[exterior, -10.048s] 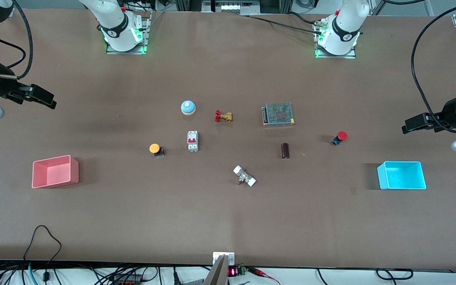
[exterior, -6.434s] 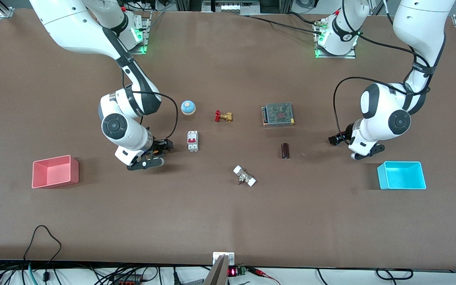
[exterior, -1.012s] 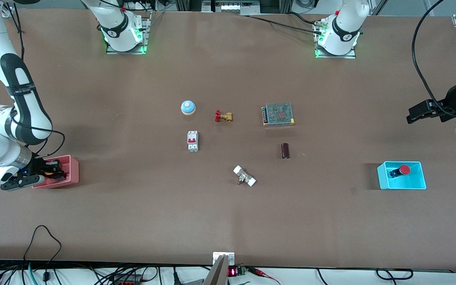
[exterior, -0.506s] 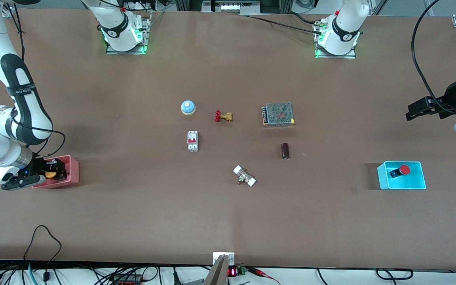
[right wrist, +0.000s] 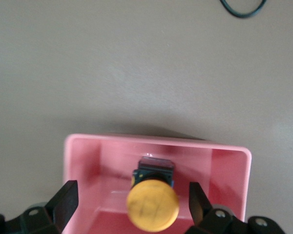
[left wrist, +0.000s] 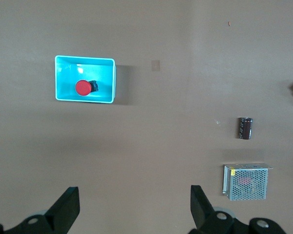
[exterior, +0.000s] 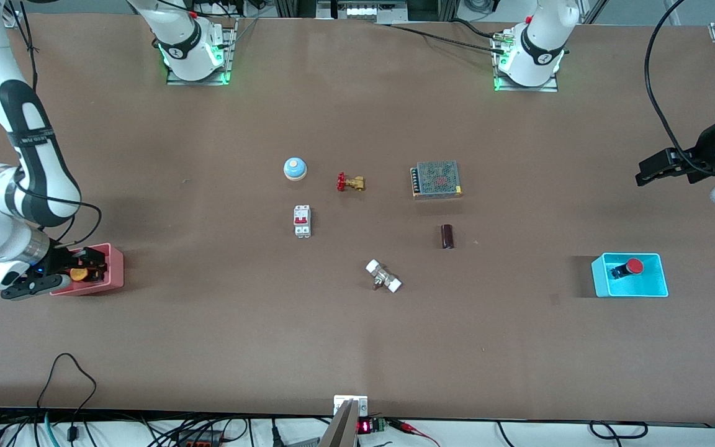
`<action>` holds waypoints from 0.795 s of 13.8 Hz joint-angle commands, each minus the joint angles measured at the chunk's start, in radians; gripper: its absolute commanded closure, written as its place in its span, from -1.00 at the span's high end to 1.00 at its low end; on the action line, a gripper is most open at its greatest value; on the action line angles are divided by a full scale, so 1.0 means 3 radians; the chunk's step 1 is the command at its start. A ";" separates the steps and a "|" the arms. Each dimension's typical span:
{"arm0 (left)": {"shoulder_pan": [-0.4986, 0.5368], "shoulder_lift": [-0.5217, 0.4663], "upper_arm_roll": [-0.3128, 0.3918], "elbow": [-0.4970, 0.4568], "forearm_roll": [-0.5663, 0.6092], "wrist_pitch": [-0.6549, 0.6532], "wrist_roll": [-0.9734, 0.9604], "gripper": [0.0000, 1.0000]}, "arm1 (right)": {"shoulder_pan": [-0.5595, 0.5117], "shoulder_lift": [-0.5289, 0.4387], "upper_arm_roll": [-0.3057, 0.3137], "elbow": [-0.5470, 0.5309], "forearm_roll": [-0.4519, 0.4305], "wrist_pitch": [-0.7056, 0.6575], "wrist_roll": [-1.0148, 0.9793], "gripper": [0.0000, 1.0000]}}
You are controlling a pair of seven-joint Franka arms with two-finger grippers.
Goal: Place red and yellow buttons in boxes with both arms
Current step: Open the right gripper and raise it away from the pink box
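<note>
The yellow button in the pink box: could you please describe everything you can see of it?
The yellow button has a round, matte yellow-orange mushroom cap on a dark, blocky body with a pale label at its end. It is inside the pink box, at the right arm's end of the table. The right gripper is over the box, open, its fingers on either side of the cap and clear of it.

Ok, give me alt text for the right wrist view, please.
The yellow button sits inside the pink box, between the open fingers of the right pincer, which touch nothing. Bare brown table fills the rest, with a loop of black cable at the edge.
</note>
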 commanded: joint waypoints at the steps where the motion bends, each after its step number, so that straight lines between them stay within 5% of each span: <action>1: 0.0006 -0.0092 -0.0004 -0.0090 -0.0015 -0.0014 -0.0036 1.00 | 0.0086 -0.0466 0.0004 -0.0045 0.0091 -0.0451 0.0013 1.00; 6: 0.0006 -0.0092 -0.0004 -0.0090 -0.0015 -0.0014 -0.0036 1.00 | 0.0459 -0.1391 -0.0001 -0.0019 0.0024 -0.1352 0.1049 1.00; 11: 0.0011 -0.0092 0.0002 -0.0085 -0.0020 -0.0014 -0.0046 1.00 | 0.0751 -0.1837 0.0015 0.0088 -0.0063 -0.1822 0.1568 1.00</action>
